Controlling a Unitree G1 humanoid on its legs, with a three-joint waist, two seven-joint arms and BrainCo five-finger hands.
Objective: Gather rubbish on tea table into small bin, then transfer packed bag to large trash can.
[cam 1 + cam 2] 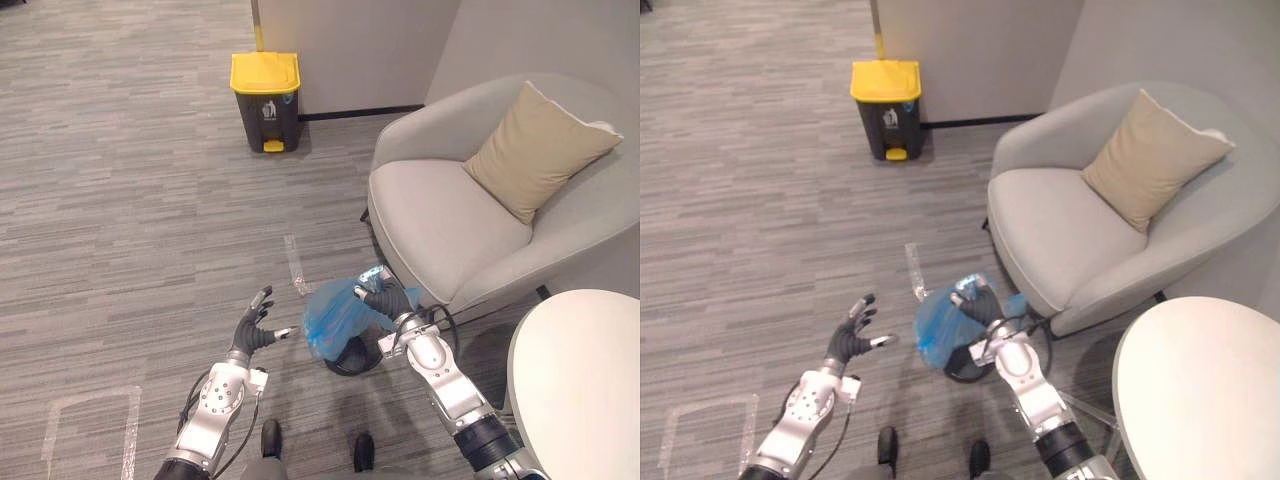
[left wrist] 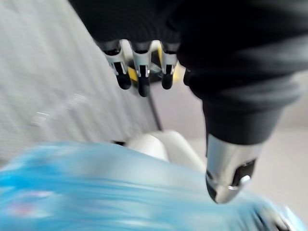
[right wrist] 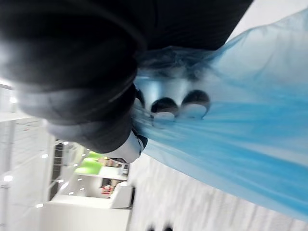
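Note:
A blue plastic bag (image 1: 335, 318) hangs over a small dark bin (image 1: 352, 357) on the carpet in front of the armchair. My right hand (image 1: 388, 299) is shut on the bag's gathered top, its fingers (image 3: 166, 107) curled into the blue film. My left hand (image 1: 254, 329) hovers just left of the bag with fingers spread and straight, holding nothing; its thumb (image 2: 230, 175) shows above the bag (image 2: 96, 192) in the left wrist view. The large trash can (image 1: 266, 101) with a yellow lid stands far ahead by the wall.
A grey armchair (image 1: 450, 220) with a tan cushion (image 1: 535, 150) stands to the right. The round white tea table (image 1: 580, 380) is at the lower right. Tape marks (image 1: 295, 265) lie on the grey carpet between me and the trash can.

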